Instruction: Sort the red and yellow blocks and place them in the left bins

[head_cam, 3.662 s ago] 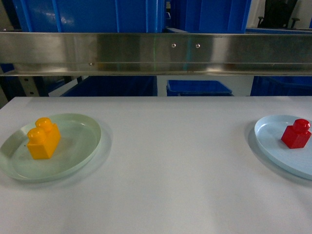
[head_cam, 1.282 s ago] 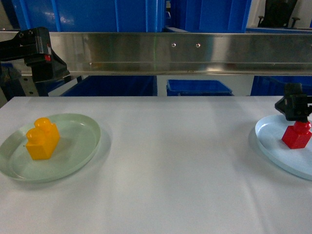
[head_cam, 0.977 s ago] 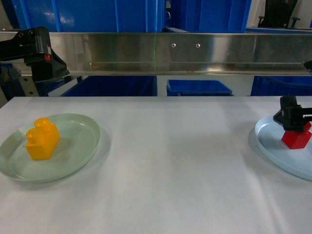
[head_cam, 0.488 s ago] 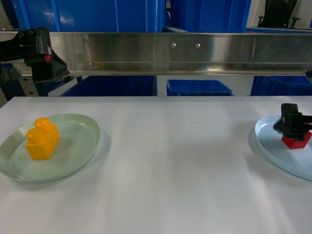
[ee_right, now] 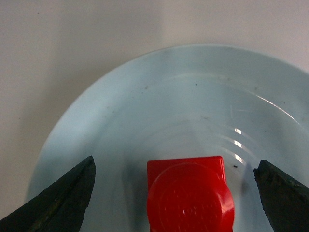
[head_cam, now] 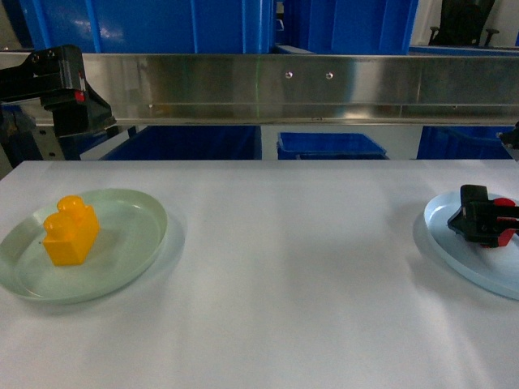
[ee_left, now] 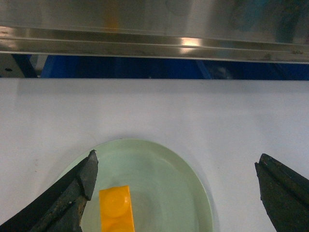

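Two plates are seen on the white table [head_cam: 284,267]: a pale green plate [head_cam: 130,243] at the left and a pale blue plate [head_cam: 454,243] at the right edge of the head view. The yellow block [head_cam: 71,231] is set upright on the green plate, toward its left half, untouched. The left gripper [ee_left: 176,193] is held above it with its jaws spread wide; in the left wrist view the block lies just beside the left fingertip [ee_left: 87,176], with the green plate spanning most of the gap. The red block [ee_right: 189,195] is found on the blue plate, its single round stud facing the right wrist camera. The right gripper [ee_right: 174,193] is lowered around it, jaws wide, one dark fingertip [ee_right: 72,193] standing clear on each side, no contact being visible. In the head view only slivers of red are seen behind the black gripper. Large blue bins [head_cam: 162,24] are seen behind the steel rail [head_cam: 284,85], beyond the table.
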{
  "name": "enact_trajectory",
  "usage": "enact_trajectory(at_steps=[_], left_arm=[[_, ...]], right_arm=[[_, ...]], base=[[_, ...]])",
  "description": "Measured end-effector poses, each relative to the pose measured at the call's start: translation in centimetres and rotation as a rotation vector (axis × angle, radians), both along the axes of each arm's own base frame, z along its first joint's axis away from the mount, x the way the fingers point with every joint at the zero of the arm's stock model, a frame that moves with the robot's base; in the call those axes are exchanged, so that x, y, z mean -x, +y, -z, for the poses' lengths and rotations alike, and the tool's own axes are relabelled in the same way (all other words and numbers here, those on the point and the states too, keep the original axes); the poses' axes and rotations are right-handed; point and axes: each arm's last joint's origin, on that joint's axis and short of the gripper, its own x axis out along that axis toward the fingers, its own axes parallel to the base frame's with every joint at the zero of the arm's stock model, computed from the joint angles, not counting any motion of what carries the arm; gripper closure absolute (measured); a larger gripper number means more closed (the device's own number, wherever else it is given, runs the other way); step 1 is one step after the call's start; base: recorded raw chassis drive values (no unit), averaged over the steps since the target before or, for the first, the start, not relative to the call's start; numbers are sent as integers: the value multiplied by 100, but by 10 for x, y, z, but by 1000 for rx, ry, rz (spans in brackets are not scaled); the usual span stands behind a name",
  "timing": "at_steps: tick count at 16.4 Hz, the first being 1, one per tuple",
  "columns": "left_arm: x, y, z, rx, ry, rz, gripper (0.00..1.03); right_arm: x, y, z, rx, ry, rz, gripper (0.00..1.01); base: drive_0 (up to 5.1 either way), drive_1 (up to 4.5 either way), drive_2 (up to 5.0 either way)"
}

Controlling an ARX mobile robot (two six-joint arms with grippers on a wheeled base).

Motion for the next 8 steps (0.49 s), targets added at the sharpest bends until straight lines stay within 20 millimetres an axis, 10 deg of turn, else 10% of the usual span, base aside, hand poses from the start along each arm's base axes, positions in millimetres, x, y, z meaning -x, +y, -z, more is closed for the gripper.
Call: enact_trajectory(at_steps=[3,8], left_arm=[[0,0,0,0,0,0,5],[0,0,0,0,0,0,5]], right_arm=[[-4,0,10,9,-21,-8,7],[-6,-6,15,47,-41,-14,52]], base=[[0,0,0],[0,0,0]])
